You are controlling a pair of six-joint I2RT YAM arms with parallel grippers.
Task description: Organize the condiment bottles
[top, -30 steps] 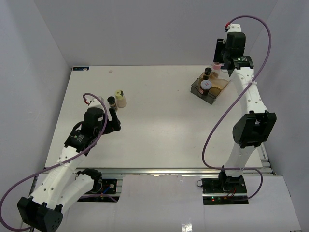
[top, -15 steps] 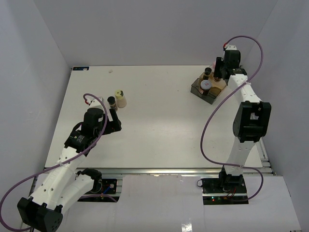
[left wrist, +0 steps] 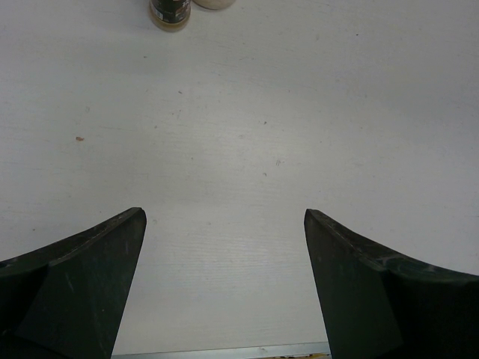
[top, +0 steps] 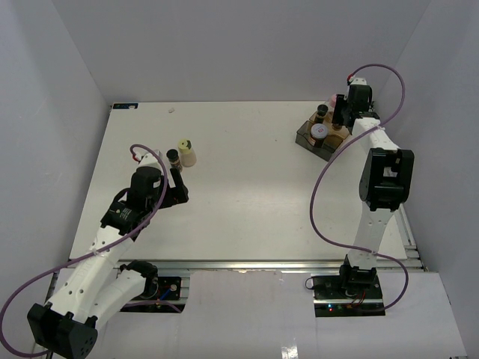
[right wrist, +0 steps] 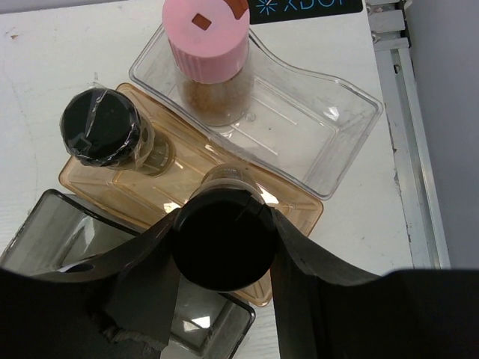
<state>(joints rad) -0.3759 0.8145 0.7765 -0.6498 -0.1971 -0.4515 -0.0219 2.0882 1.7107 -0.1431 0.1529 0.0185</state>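
With the right gripper (right wrist: 223,258), clamps a black-capped bottle (right wrist: 222,235) by its cap, one finger on each side. Holds it upright over the amber tray (right wrist: 299,213); cannot tell whether the base rests on the tray floor. Just beside, upright in the same amber tray: a second black-capped bottle (right wrist: 105,131). Beyond, in a clear tray (right wrist: 337,127) right against the amber one: a pink-capped bottle (right wrist: 206,37), upright. On the other side, against the amber tray: a smoky grey tray (right wrist: 37,224), with a pale-capped bottle (top: 319,132) inside. Far across the table (top: 247,187), with the left gripper (left wrist: 224,247), grasps nothing: jaws spread wide above bare surface. Ahead of those fingers, apart from them and side by side: a dark brown bottle (left wrist: 171,11) and a cream bottle (left wrist: 213,3), both well away from the trays.
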